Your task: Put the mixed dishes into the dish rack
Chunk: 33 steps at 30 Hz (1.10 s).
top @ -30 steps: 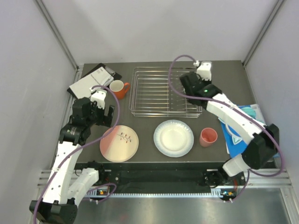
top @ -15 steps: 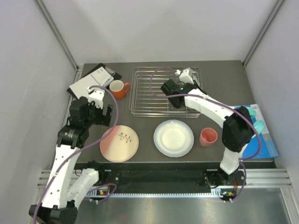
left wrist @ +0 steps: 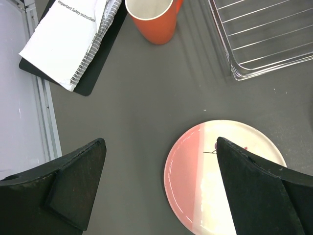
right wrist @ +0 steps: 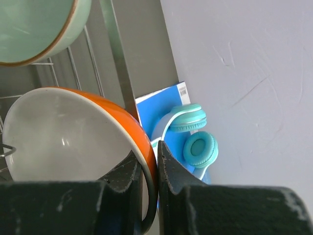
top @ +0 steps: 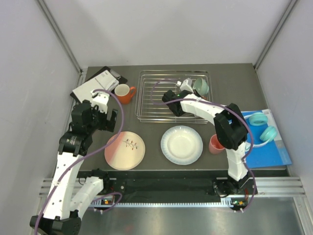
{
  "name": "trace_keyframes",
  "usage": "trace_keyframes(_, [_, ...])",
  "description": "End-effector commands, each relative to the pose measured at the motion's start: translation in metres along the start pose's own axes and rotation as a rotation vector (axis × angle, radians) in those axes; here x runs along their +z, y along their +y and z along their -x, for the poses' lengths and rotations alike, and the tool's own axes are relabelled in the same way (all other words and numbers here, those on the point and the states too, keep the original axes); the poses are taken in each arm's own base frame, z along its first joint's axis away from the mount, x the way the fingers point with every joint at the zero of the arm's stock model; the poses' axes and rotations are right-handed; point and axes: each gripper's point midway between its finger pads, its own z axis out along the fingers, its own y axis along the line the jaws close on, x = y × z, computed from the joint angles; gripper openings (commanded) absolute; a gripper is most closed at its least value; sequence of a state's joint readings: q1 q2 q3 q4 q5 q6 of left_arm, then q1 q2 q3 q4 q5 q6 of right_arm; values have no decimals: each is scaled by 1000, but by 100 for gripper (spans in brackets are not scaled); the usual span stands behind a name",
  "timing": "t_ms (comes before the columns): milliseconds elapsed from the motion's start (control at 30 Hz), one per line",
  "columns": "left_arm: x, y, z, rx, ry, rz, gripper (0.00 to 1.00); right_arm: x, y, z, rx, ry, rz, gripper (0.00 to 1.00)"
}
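The silver wire dish rack (top: 156, 93) stands at the back middle. A mint green bowl (top: 200, 86) leans in its back right corner and also shows in the right wrist view (right wrist: 34, 29). My right gripper (right wrist: 149, 154) is shut on the rim of an orange bowl with a white inside (right wrist: 73, 132), over the rack (top: 177, 104); the arm hides this bowl in the top view. My left gripper (top: 106, 121) is open and empty above the table (left wrist: 160, 147), left of the pink-and-cream plate (top: 124, 151). The orange mug (top: 124, 93), white plate (top: 182, 144) and salmon-pink cup (top: 217, 143) stand on the table.
A black-and-white booklet (top: 93, 85) lies at the back left beside the mug. Turquoise headphones (top: 261, 126) lie on a blue booklet (top: 266, 147) at the right edge. Grey walls close the sides and back.
My right arm has turned and lowered its gripper over the right side of the rack, uncovering the mint bowl. My left arm has barely moved.
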<state>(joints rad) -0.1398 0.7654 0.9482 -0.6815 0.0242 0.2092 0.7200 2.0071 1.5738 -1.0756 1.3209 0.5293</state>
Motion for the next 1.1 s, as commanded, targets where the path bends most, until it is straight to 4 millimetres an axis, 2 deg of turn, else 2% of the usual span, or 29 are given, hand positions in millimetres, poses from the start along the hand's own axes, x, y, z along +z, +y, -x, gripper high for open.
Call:
trace_keyframes(0, [-11, 6, 16, 9, -56, 24, 99, -5, -4, 17, 43, -37, -36, 0])
trace_keyframes(100, [-11, 6, 13, 13, -50, 25, 99, -4, 1, 14, 41, -26, -19, 0])
trace_keyframes(133, [-10, 6, 12, 16, -48, 24, 99, -4, 3, 13, 44, -25, -16, 3])
trace_keyframes(233, [-9, 5, 8, 19, -41, 23, 99, -4, 4, 12, 51, -21, 0, 25])
trace_keyframes(267, [-9, 5, 7, 22, -39, 23, 99, -5, 6, 11, 54, -17, 11, 37])
trace_keyframes(333, [-7, 5, 4, 27, -34, 25, 99, -5, 7, 11, 66, -16, 32, 44])
trace_keyframes(367, [-6, 5, 5, 30, -44, 27, 99, -6, 7, 11, 68, -13, 48, 53])
trace_keyframes(467, [0, 10, 1, 38, -34, 56, 99, -9, 2, 14, 96, -9, 72, 70])
trace_keyframes(567, [8, 8, -1, 39, -25, 43, 99, -16, -15, 20, 169, -11, 116, 71])
trace_keyframes(633, [14, 8, 1, 33, -25, 37, 99, -21, -19, 20, 205, -3, 165, 72])
trace_keyframes(667, [18, 2, 2, 30, -31, 2, 99, -26, -31, 25, 244, -11, 191, 75])
trace_keyframes(733, [30, -2, 2, 32, -35, -21, 99, -33, -34, 28, 291, -6, 266, 75])
trace_keyframes(767, [35, -7, 1, 34, -40, -48, 99, -39, -49, 33, 339, -20, 295, 76])
trace_keyframes(833, [52, -10, 0, 30, -49, -61, 99, -47, -52, 38, 390, -25, 373, 77])
trace_keyframes(867, [58, -11, -1, 29, -50, -66, 99, -52, -66, 41, 432, -41, 404, 77])
trace_keyframes(900, [67, -14, -7, 28, -35, -72, 99, -53, -69, 42, 457, -44, 427, 78])
trace_keyframes(933, [72, -12, -1, 24, -60, -60, 99, -55, -69, 41, 474, -37, 473, 78])
trace_keyframes(967, [76, -13, -1, 23, -59, -56, 99, -53, -81, 40, 525, -32, 492, 78])
trace_keyframes(1033, [85, -12, -2, -13, -33, -24, 93, -53, -77, 35, 568, -12, 571, 79])
trace_keyframes(1067, [86, -15, -6, -21, -2, -35, 91, -50, -91, 34, 622, -23, 592, 79])
